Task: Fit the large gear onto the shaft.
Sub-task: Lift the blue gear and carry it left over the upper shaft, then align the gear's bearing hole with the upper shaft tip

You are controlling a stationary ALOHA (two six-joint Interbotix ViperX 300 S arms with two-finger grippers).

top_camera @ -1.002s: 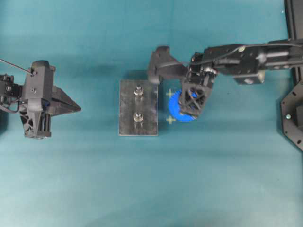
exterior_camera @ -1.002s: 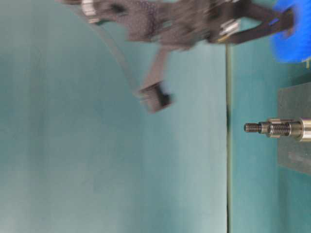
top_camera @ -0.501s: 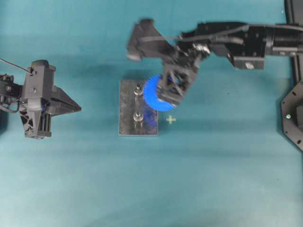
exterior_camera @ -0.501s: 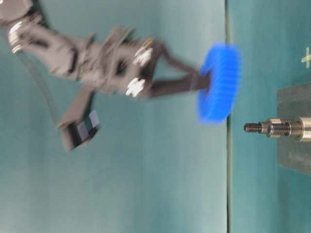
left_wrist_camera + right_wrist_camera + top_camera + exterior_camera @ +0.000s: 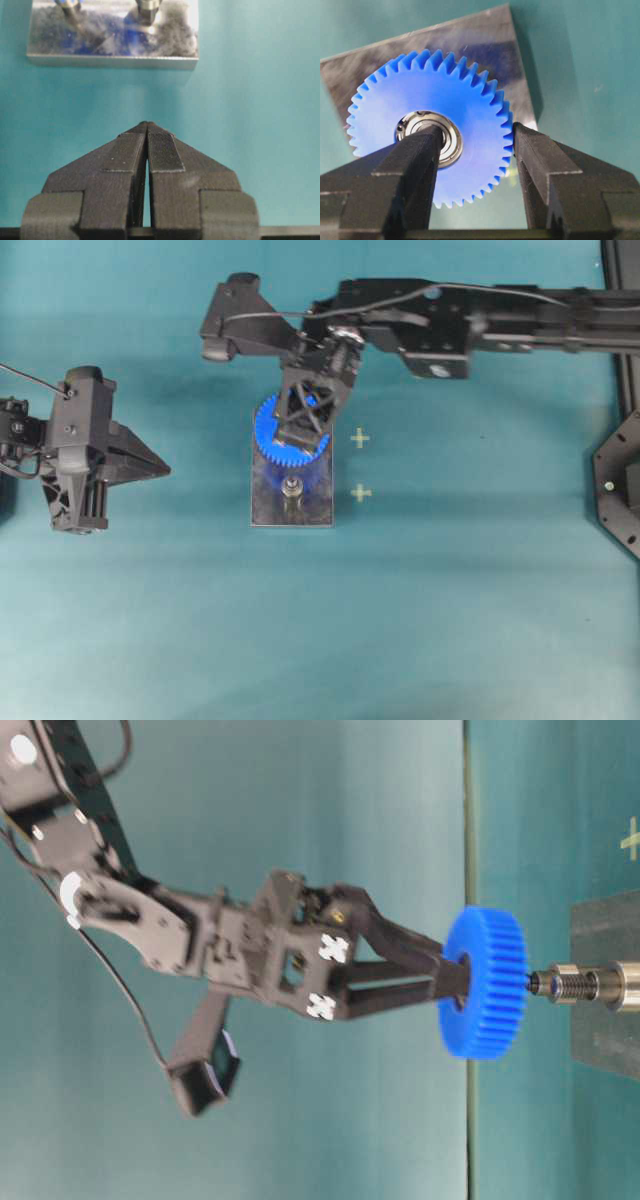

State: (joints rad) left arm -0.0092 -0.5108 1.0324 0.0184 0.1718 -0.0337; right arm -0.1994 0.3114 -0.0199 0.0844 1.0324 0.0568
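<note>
The right claw (image 5: 300, 425) is clamped on the blue gear (image 5: 270, 435), one finger on the hub, the other on the toothed rim. From overhead, the gear sits over the far end of the grey plate (image 5: 265, 500), hiding the peg there. The second peg (image 5: 291, 488) stands bare at the plate's middle, just beside the gear's edge. Two small yellow crosses (image 5: 360, 439) are marked on the mat right of the plate. The left claw (image 5: 160, 469) sits well off to the plate's left, tips pinched together, holding nothing.

Table-level view: the gear (image 5: 485, 982) is lined up flat-on with the shaft (image 5: 585, 985), its face right at the threaded tip; can't tell if it's actually started on.

Left wrist view: the fingers (image 5: 162, 152) meet at the tips, and the plate (image 5: 112, 61) lies ahead with both peg bases and blue reflections on it.

Right wrist view: bright blue gear (image 5: 465, 95) with a shiny silver bearing (image 5: 417, 122) at its centre, the plate (image 5: 485, 35) behind it. One finger (image 5: 412, 165) covers part of the bearing.
</note>
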